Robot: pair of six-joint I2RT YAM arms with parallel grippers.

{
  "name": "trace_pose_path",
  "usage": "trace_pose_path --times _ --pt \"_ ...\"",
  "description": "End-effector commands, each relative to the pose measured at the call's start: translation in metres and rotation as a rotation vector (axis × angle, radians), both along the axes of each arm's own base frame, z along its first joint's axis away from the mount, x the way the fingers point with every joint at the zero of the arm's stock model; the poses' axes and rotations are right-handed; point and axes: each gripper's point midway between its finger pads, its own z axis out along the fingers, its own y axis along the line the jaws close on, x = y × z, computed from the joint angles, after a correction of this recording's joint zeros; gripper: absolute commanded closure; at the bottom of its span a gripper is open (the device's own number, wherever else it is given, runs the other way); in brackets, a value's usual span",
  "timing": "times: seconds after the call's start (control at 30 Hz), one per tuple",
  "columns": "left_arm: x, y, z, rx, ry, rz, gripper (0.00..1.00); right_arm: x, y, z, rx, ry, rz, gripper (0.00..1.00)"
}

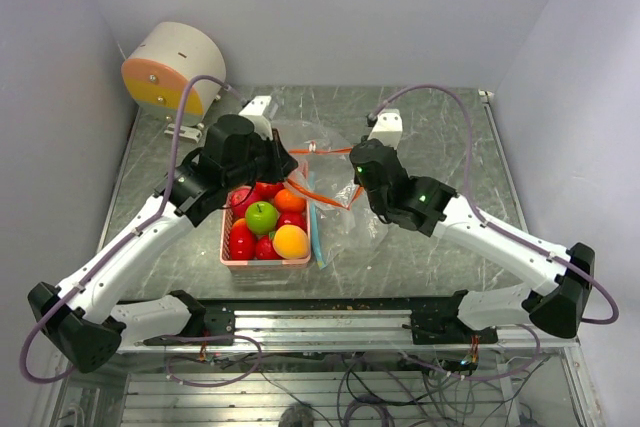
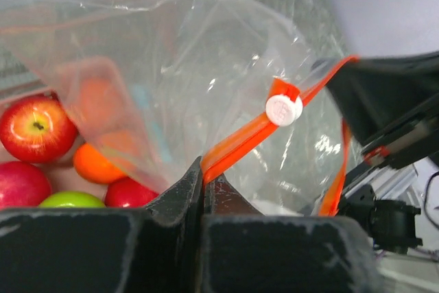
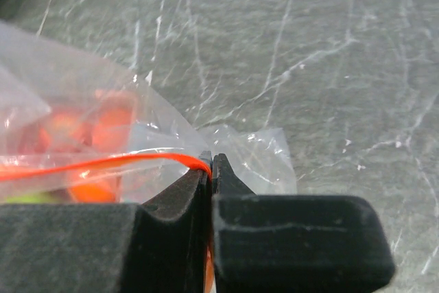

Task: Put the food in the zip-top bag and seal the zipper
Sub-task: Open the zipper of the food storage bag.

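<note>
The food lies in a pink basket: a green apple, red apples, an orange and a yellow-orange fruit. A clear zip-top bag hangs over the basket's far right corner. Its zipper strip is orange here, with a white slider. My left gripper is shut on that strip; my right gripper is shut on its other end. A teal-blue strip on clear plastic lies on the table right of the basket.
A round white and orange device stands at the back left. Two white brackets sit on my wrists, above the grey marbled table. Grey walls close in on both sides.
</note>
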Motion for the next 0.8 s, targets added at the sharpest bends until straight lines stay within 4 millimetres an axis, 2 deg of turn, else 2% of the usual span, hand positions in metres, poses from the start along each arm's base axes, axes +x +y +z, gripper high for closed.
trace_pose_path --times 0.0,0.1,0.17,0.23,0.27,0.3,0.37,0.43,0.47,0.77 --pt "-0.014 0.012 -0.019 0.076 0.046 -0.020 0.93 0.006 -0.064 0.026 -0.036 -0.138 -0.355 1.00" --pt "-0.016 0.013 -0.020 0.092 0.051 -0.032 0.93 0.009 -0.062 0.026 -0.053 -0.151 -0.347 1.00" --pt "-0.014 0.014 -0.016 0.089 0.034 -0.025 0.93 0.012 -0.040 0.024 -0.047 -0.140 -0.209 0.99" --pt "-0.011 0.012 -0.012 0.079 0.022 -0.022 0.93 0.008 -0.002 0.027 0.005 -0.136 0.028 0.92" --pt "-0.011 0.010 -0.009 0.072 0.017 -0.029 0.93 0.002 0.019 0.028 0.044 -0.131 0.156 0.83" --pt "-0.010 0.008 -0.008 0.064 0.016 -0.037 0.93 -0.004 0.031 0.030 0.073 -0.136 0.239 0.73" --pt "-0.010 0.002 -0.003 0.041 0.011 -0.058 0.93 -0.012 0.044 0.038 0.109 -0.157 0.336 0.48" --pt "-0.010 -0.003 -0.001 0.021 0.006 -0.071 0.93 -0.016 0.051 0.039 0.112 -0.167 0.392 0.31" --pt "-0.010 -0.005 0.001 0.009 0.004 -0.075 0.93 -0.018 0.053 0.039 0.110 -0.169 0.412 0.27" --pt "-0.016 -0.013 0.014 -0.063 -0.018 -0.114 0.93 -0.007 0.069 0.022 0.096 -0.117 0.406 0.27"
